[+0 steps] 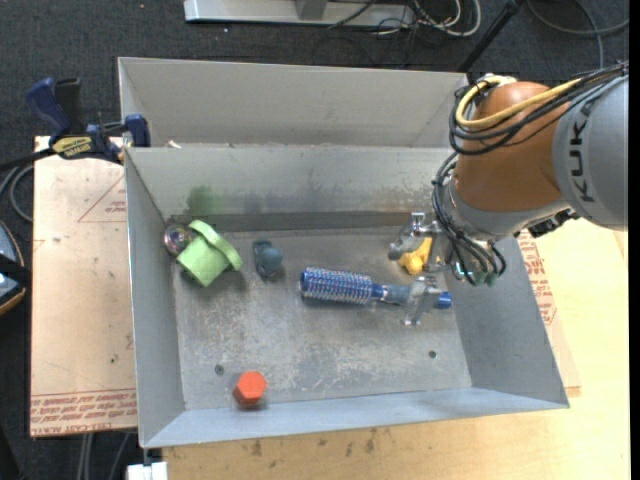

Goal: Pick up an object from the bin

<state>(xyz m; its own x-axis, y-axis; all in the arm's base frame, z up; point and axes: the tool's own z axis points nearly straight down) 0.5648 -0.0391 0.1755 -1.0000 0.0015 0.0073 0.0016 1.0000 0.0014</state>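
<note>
Since the arm (510, 158) comes in over the bin's (300, 178) right edge, the jaws sit low there, spread open astride the blue hairbrush's (338, 288) handle end, small yellow piece (412, 260) alongside; presumably staged to close, nothing gripped yet.

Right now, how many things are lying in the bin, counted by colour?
Green: 1, cup
Blue: 1, brush
Grey-blue: 1, lump
Orange: 1, block
Yellow: 1, bit
Clear: 1, ball
Total: 6
</note>
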